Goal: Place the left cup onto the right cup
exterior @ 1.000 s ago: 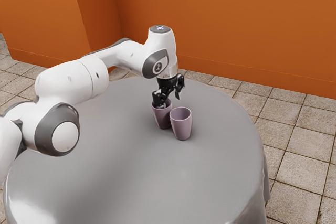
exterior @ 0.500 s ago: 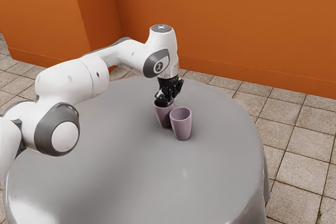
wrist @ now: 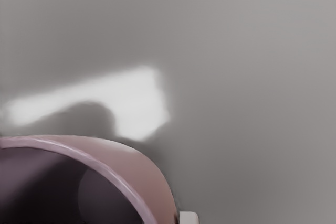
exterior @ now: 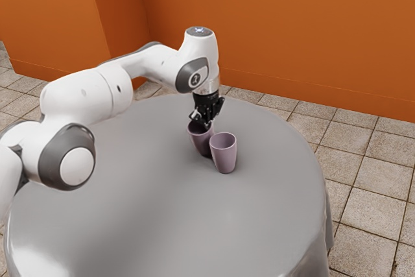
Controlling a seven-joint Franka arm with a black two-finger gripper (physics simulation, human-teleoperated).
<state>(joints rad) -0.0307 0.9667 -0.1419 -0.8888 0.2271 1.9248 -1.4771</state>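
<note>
Two mauve cups stand close together near the middle of the round grey table [exterior: 130, 212]. The left cup [exterior: 198, 139] is the darker one and leans a little; the right cup [exterior: 224, 152] stands upright just beside it, toward the exterior view's right. My gripper [exterior: 203, 121] comes down from above and is shut on the left cup's far rim, one finger inside and one outside. In the wrist view the left cup's rim [wrist: 131, 169] curves just under my hand, with grey table [wrist: 236, 51] beyond it.
The table's edge drops off at the exterior view's right to a tiled floor [exterior: 376, 180]. An orange wall [exterior: 292, 24] stands behind. My white arm [exterior: 97, 95] stretches over the table's left part.
The fingers, open around the left cup's rim a second ago, have shut on it. The cup now sits slightly higher and tilted, and my hand has risen a little.
</note>
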